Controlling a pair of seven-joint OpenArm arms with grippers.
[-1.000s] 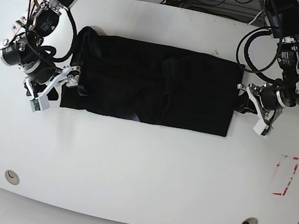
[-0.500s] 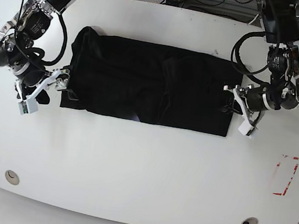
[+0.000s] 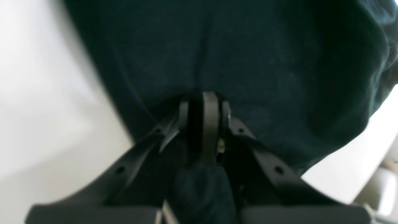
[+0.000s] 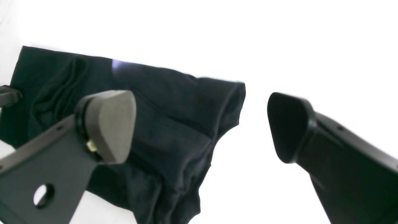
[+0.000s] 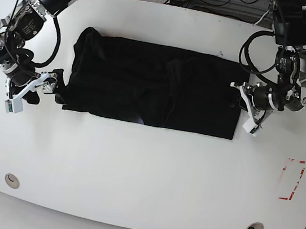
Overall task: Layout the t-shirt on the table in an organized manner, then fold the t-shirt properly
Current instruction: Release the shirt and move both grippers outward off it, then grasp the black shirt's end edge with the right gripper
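Base view shows the black soft cloth t-shirt (image 5: 157, 86) spread on the white smooth table (image 5: 145, 170). At three o'clock the left gripper (image 3: 203, 124) pinches its edge; at nine o'clock the right gripper (image 4: 202, 124) gapes wide, holding nothing.

My top view is bright and sharp. Both wrist views are blurry up close, and the white counter (image 4: 311, 46) glares there.

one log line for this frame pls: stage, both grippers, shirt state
stage: mid-fold | left gripper: shut on t-shirt edge | right gripper: open, empty, beside shirt | t-shirt: folded strip on table
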